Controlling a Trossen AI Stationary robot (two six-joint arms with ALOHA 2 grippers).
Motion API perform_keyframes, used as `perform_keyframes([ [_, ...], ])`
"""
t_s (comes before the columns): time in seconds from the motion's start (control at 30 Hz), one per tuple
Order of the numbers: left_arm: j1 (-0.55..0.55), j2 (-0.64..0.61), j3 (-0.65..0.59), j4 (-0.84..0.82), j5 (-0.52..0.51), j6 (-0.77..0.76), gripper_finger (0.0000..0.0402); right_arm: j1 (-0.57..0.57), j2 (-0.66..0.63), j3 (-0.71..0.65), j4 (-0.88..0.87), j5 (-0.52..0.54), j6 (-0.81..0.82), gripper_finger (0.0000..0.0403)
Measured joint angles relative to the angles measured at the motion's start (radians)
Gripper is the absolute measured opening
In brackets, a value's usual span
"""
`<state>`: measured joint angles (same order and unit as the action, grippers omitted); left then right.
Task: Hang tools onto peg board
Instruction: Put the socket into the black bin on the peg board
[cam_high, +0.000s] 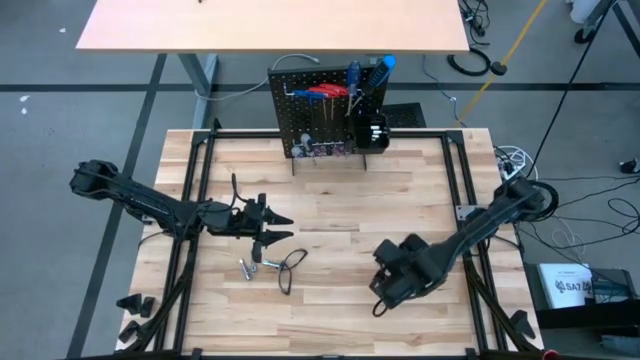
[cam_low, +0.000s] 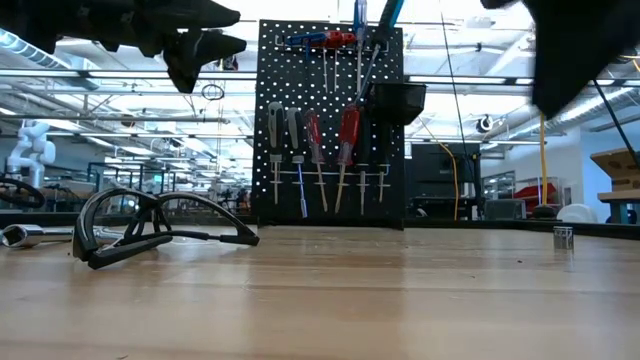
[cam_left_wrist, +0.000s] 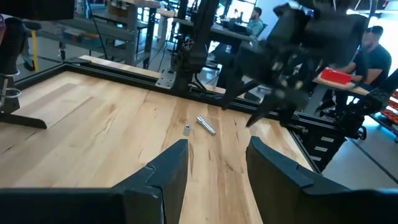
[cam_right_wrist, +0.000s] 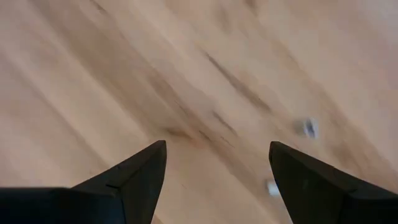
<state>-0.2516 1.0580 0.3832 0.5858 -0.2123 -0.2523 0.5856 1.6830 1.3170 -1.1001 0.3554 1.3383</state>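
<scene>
High view: peg board (cam_high: 325, 110) stocked with screwdrivers (cam_high: 325, 92); black-framed glasses (cam_high: 291, 266) on table (cam_high: 350, 215); left gripper (cam_high: 279, 226), right gripper (cam_high: 380, 297) spread, empty.

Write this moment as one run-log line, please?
left end effector: open, empty, beside and above black-framed glasses | right end effector: open, empty, over bare tabletop | peg board: screwdrivers hung | silver bits: on table
</scene>
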Motion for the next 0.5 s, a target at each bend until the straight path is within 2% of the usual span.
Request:
perform_keyframes([
  [0.2, 0.000, 0.000, 0.000, -0.001, 0.000, -0.001, 0.0164, -0.034, 0.069, 0.000, -0.226, -0.134, 0.151, 0.0274],
  [0.3, 0.000, 0.000, 0.000, -0.002, 0.000, -0.004, 0.0164, -0.076, 0.057, 0.000, -0.254, -0.155, 0.102, 0.0274],
  [0.43, -0.002, 0.000, 0.000, -0.004, 0.000, -0.004, 0.0164, -0.155, 0.013, -0.031, -0.218, -0.161, 0.008, 0.0274],
  [0.5, -0.007, 0.000, 0.000, -0.004, 0.000, -0.004, 0.0164, -0.194, -0.006, -0.076, -0.175, -0.200, -0.047, 0.0274],
])
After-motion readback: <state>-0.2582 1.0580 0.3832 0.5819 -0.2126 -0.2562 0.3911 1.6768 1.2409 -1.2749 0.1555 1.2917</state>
